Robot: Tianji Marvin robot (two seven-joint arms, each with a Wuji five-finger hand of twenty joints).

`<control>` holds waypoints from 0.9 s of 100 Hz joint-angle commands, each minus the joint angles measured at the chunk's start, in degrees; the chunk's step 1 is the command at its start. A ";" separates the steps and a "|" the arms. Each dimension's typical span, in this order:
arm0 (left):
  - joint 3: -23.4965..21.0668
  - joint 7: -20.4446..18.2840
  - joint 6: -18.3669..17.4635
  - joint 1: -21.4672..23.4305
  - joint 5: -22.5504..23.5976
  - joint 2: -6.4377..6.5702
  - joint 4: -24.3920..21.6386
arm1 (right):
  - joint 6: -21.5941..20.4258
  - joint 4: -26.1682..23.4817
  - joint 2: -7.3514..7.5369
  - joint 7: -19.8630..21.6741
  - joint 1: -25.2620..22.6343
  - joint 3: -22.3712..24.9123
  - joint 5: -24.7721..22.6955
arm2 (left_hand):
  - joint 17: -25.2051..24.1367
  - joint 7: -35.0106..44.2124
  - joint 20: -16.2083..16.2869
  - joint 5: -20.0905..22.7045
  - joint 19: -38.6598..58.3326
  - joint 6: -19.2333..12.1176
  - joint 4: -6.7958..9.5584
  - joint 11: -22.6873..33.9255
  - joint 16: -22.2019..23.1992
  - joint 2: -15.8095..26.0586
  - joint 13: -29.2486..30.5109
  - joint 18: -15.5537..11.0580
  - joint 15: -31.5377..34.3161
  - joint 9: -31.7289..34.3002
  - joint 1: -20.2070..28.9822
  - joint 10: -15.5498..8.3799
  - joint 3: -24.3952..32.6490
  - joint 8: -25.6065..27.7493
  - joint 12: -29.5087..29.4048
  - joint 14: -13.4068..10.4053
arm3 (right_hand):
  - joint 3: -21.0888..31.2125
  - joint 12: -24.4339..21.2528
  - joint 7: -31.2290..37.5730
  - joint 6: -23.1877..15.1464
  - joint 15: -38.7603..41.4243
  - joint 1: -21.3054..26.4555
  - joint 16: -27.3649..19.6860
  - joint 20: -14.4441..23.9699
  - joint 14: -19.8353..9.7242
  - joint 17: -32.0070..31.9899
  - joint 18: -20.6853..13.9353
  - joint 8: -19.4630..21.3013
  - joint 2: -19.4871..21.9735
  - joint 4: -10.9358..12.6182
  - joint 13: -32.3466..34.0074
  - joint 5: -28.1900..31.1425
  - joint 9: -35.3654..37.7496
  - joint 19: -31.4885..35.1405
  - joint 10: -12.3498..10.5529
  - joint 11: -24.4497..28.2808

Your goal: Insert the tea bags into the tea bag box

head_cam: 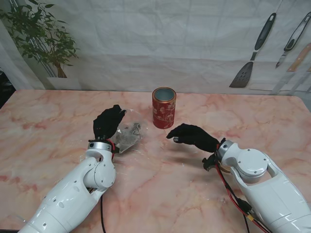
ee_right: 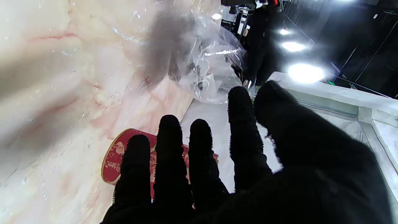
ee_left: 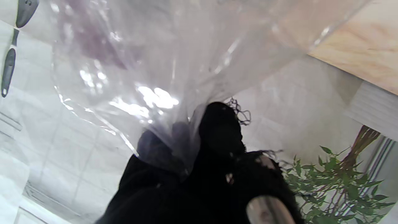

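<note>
Right hand [head_cam: 193, 136]: black-gloved, nearest of all, hovering thumb side up over the marble table [head_cam: 43, 145]; fingers [ee_right: 169, 146] spread and straight, nothing held.
Left hand [head_cam: 108, 122]: black-gloved, slightly farther out on the left; fingertips [ee_left: 219, 130] pinched together on gathered clear plastic.
Plastic bag [head_cam: 127, 134]: transparent, crinkled, gripped at one edge by left hand; dark tea bags [head_cam: 130, 132] bunched inside, individual pieces too blurred to count; bag hanging just right of left hand, whether touching the table cannot be told.
Tea bag box [head_cam: 164, 108]: red round tin, upright, lid off and mouth open; farther out, between the two hands, apart from both and from the bag.
Backdrop: potted plant [head_cam: 41, 36] far left, spatula [head_cam: 252, 53] hanging far right.
</note>
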 commanded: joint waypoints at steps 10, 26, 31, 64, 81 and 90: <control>1.87 0.22 0.89 -1.97 0.21 -1.15 -0.73 | -0.43 0.51 -0.25 2.51 0.79 -1.40 2.05 | -6.35 10.59 1.29 7.02 18.06 11.16 2.87 15.57 -0.70 0.75 6.33 -6.74 26.00 9.24 3.96 -8.27 3.94 2.52 1.62 8.16 | -2.61 2.61 5.96 -1.32 2.61 4.31 1.24 -0.48 -0.32 -1.06 -2.35 -3.99 -0.72 -2.56 -1.63 1.11 -1.82 2.30 -0.63 3.13; 3.81 1.20 1.31 -2.59 -0.59 -1.84 0.00 | -0.20 0.88 -0.17 3.33 1.38 -2.17 2.38 | -6.36 10.14 1.17 6.98 18.06 11.31 2.83 15.35 -0.72 0.74 6.33 -6.82 26.00 9.22 4.12 -7.78 3.96 2.34 1.48 8.16 | -4.24 3.51 9.86 -2.95 3.42 6.51 1.54 -0.43 -0.78 -1.28 -2.44 -6.40 0.40 -2.55 -1.91 0.22 -2.02 2.91 -1.03 4.08; 4.31 1.31 1.20 -2.47 -0.87 -2.00 -0.12 | -0.14 1.17 -0.27 3.15 1.57 -2.50 2.47 | -6.35 10.05 1.15 6.96 18.06 11.33 2.81 15.29 -0.73 0.70 6.33 -6.83 25.99 9.16 4.22 -7.69 3.97 2.30 1.44 8.15 | -4.56 3.95 10.71 -3.08 3.99 6.80 1.81 -0.36 -0.82 -1.38 -2.60 -6.89 0.51 -2.54 -2.03 0.32 -2.13 3.17 -1.10 4.67; 5.92 1.39 -4.66 0.42 -2.31 -2.09 -2.77 | -0.07 4.58 -1.51 -0.48 3.12 -4.97 2.69 | -6.35 9.39 1.09 6.89 18.06 11.49 2.44 14.77 -0.85 0.86 6.32 -6.85 25.70 8.95 4.67 -7.09 3.75 2.03 1.11 8.31 | -5.06 5.24 13.57 -2.68 6.20 7.01 2.64 0.08 -0.68 -1.75 -2.48 -10.67 0.05 -2.56 -1.91 1.82 -1.36 4.89 -1.03 6.45; 5.74 0.63 -8.04 2.47 -2.88 -1.77 -4.93 | 0.51 5.35 -2.04 -2.53 3.35 -5.46 2.11 | -6.35 9.25 1.09 6.89 18.06 11.55 2.35 14.63 -0.92 0.84 6.30 -6.85 25.49 8.92 4.82 -6.94 3.65 1.97 1.00 8.51 | -4.59 5.50 13.87 -2.14 7.03 5.92 2.88 0.33 -0.33 -1.63 -2.14 -11.48 -0.50 -2.69 -1.34 2.91 -0.45 5.93 -0.81 6.91; 5.37 0.08 -9.96 3.72 -3.48 -1.60 -6.43 | 1.04 5.74 -2.28 -3.42 3.50 -5.64 1.92 | -6.35 9.08 1.08 6.88 18.06 11.65 2.33 14.55 -0.94 0.81 6.30 -6.85 25.40 8.90 4.96 -6.85 3.64 1.90 0.95 8.62 | -4.37 5.66 13.89 -1.93 7.53 5.48 3.02 0.45 -0.22 -1.57 -1.82 -11.82 -0.58 -2.80 -1.02 3.27 -0.06 6.54 -0.75 7.22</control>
